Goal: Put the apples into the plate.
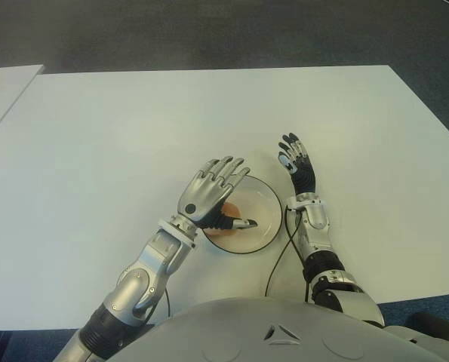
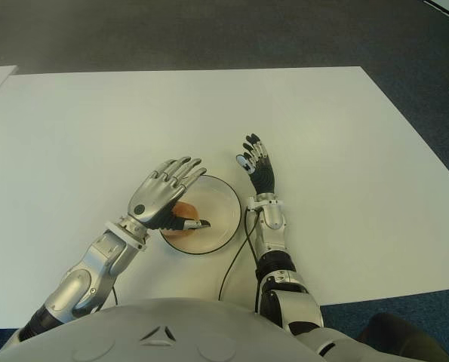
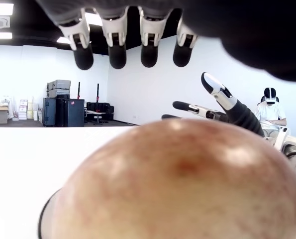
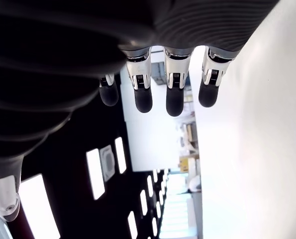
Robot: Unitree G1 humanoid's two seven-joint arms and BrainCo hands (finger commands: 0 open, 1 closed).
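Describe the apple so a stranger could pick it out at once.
On the white table, near the robot's edge, sits a round plate with a dark rim. Inside it, under the open left hand, lies the apple. It is the only rounded reddish-orange thing there; the right hand shows right of the plate, holding nothing.
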